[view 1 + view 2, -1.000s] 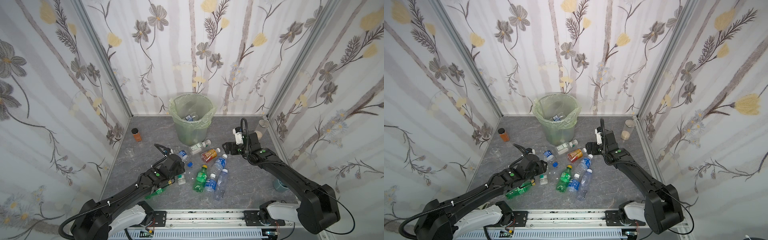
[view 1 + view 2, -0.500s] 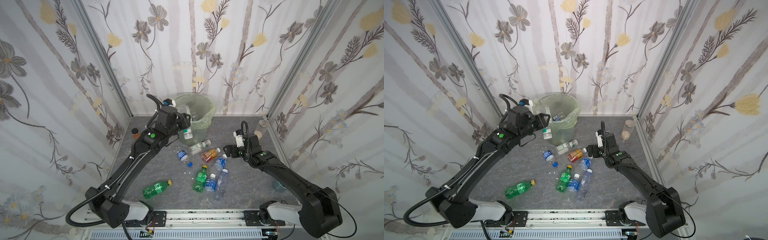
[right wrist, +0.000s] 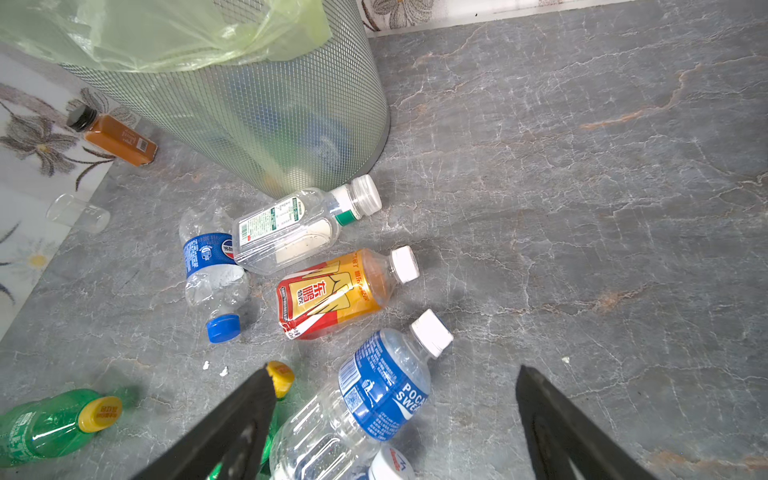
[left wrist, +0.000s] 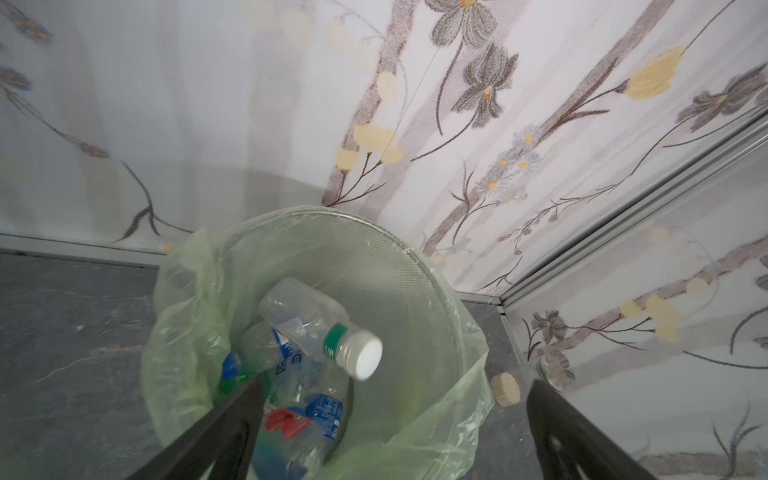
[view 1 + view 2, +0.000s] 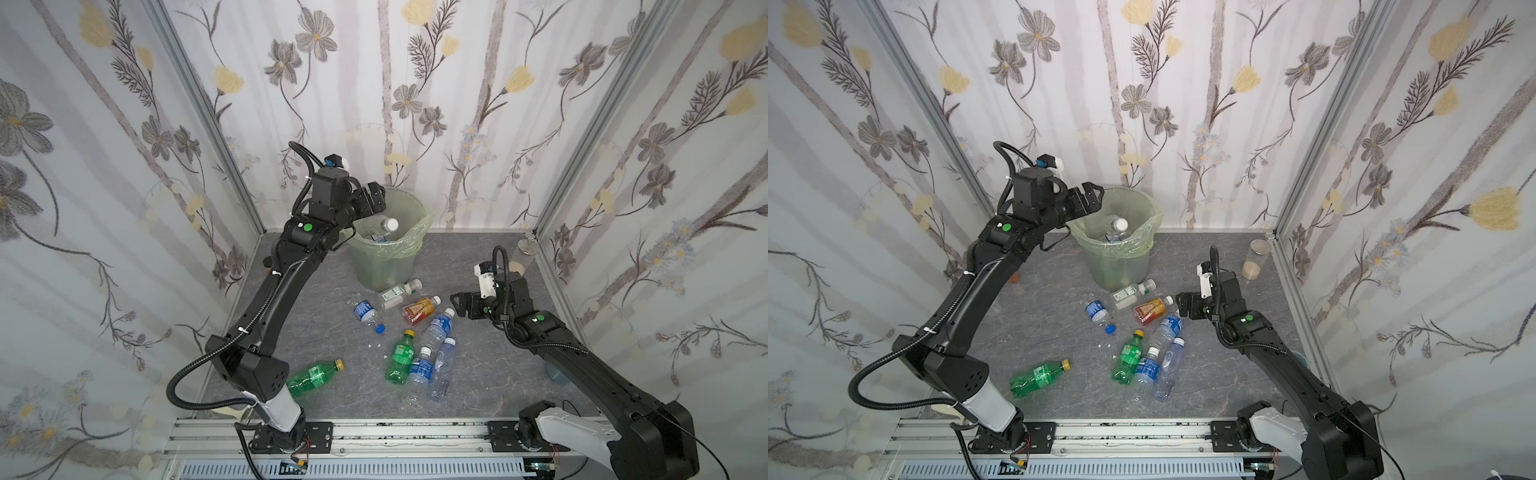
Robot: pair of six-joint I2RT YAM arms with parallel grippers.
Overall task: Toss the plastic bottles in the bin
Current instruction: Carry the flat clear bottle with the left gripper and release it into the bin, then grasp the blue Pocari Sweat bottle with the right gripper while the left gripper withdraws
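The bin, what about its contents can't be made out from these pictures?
- Left wrist view: the white-capped bottle and the left gripper cover the pile in the bin, so no count.
- Both top views: the bin's wall hides most of the pile.
- Right wrist view: the picture's edge cuts off the bin's top; its mesh wall and bag blur the contents.

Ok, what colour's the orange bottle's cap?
White. The cap shows best in the right wrist view.

The bin gapes open under my left gripper. Loose bottles crowd the floor before my right gripper; bare floor lies to its right, up to what seems a jar in the corner.
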